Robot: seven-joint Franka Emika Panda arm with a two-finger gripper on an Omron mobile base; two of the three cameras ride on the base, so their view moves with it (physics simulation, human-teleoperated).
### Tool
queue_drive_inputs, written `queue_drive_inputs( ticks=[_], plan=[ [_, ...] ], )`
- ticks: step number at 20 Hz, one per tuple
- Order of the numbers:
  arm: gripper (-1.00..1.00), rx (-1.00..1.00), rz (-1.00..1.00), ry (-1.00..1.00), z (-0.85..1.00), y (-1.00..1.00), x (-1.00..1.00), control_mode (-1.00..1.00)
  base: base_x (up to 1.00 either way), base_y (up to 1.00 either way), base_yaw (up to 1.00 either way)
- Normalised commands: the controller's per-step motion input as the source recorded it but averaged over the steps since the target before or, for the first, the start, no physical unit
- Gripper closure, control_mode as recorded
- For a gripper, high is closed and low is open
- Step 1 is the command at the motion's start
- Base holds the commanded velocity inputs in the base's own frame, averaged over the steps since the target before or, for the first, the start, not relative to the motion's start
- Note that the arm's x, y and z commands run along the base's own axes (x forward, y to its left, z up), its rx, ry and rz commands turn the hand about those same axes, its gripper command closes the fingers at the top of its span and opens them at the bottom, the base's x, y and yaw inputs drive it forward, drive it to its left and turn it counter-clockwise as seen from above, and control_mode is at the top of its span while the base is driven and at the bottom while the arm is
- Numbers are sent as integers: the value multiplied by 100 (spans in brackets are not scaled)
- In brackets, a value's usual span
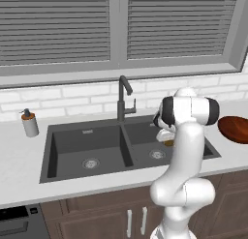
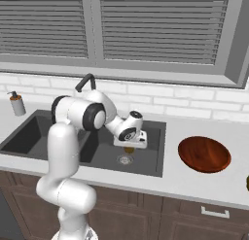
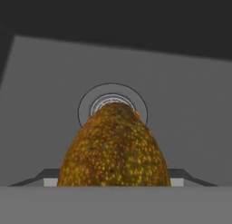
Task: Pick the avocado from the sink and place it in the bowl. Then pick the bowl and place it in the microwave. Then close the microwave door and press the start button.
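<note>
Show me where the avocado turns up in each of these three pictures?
Left base view: avocado, a small olive speck under the white hand, over the sink's right basin.
Right base view: avocado just below the hand, above the drain.
Hand view: avocado large at bottom centre.
Shared landmark: the right basin's round steel drain.

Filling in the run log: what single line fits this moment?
stage: avocado pickup | pincer: over right basin of sink, avocado between fingers, above drain | bowl: empty, on counter right of sink

Avocado over the sink drain — bowl on counter, right.
</note>
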Motion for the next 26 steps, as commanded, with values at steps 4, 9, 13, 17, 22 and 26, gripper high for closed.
queue_drive_inputs(
  ticks=[4, 9, 13, 17, 22, 26],
  plan=[
    [100, 1, 0, -9, 100, -2, -15, -100, 0, 0, 0],
    [100, 0, 0, -1, 100, -19, -15, -100, 0, 0, 0],
    [100, -6, -5, 6, 66, -40, -13, -100, 0, 0, 0],
    [100, -12, -13, 13, 41, -61, -27, -100, 0, 0, 0],
    [100, -14, -16, 4, 41, -64, -24, -100, 0, 0, 0],
    [100, -10, -14, 0, 20, -76, -20, -100, 0, 0, 0]
  ],
)
